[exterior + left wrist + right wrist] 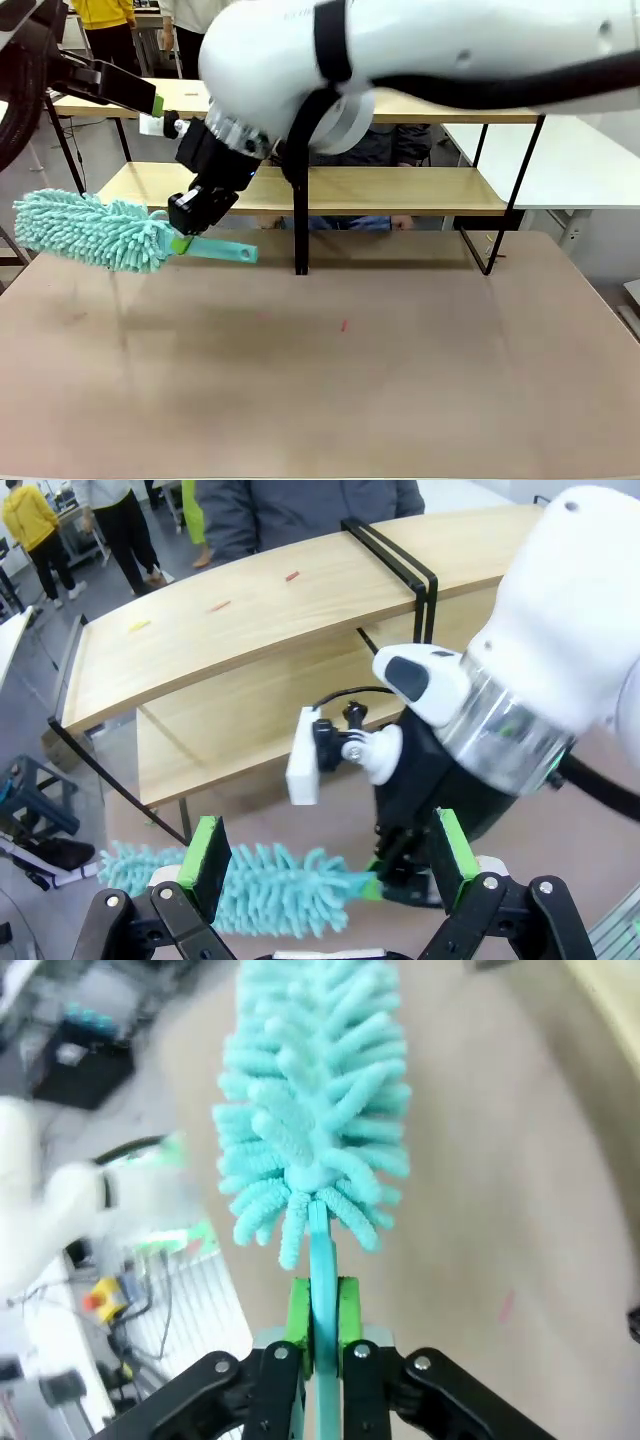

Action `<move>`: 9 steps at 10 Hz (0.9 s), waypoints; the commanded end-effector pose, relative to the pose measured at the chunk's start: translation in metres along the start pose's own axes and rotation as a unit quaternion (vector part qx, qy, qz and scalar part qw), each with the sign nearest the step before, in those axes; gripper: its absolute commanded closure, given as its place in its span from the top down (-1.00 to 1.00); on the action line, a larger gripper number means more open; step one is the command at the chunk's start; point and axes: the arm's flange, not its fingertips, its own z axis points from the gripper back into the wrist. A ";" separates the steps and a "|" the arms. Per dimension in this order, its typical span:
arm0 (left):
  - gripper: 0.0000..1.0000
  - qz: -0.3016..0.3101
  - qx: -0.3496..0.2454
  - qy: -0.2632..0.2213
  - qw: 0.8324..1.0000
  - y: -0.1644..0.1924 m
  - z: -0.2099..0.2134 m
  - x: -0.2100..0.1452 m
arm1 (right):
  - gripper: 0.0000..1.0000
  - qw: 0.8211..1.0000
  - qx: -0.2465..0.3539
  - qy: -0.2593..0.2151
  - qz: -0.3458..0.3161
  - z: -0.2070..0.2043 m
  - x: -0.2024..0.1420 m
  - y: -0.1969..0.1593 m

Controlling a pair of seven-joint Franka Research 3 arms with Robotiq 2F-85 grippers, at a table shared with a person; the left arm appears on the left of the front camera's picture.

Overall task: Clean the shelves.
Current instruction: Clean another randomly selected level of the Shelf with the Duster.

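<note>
Front view: the right gripper (pixel 183 240) pinches the teal duster (pixel 95 232) by its handle above the worktop (pixel 380 360), the shelves (pixel 400 190) just behind it. Left wrist view: the left gripper (pixel 325 865) is spread, shelves beyond. Right wrist view: green pads (pixel 345 1310) clamp the handle.

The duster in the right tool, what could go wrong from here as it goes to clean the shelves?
1. The right tool pinches only the duster's thin handle, with the fluffy head hanging far out, so a push against a board might twist it in the grip.
2. Small bits lie on the shelves' top board; a sweep could flick them toward the person close behind.
3. The left tool hovers open nearby; the arms may collide.
</note>
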 end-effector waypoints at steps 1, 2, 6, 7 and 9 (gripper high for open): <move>1.00 -0.001 0.005 0.000 1.000 0.000 0.002 0.000 | -0.75 0.999 0.035 0.019 0.011 0.037 -0.043 -0.014; 1.00 -0.001 0.005 0.000 1.000 0.000 0.002 0.000 | -0.75 0.999 0.032 0.012 0.006 0.041 -0.051 -0.016; 1.00 -0.001 0.005 0.000 1.000 0.000 0.002 0.000 | -0.75 0.995 0.013 0.051 0.083 0.071 -0.105 -0.015; 1.00 -0.001 0.005 0.000 1.000 0.000 0.002 0.000 | -0.75 0.992 0.018 0.073 0.102 0.092 -0.139 -0.004; 1.00 -0.001 0.005 0.000 1.000 0.000 0.002 0.000 | -0.75 0.988 0.063 0.114 0.078 0.115 -0.222 0.043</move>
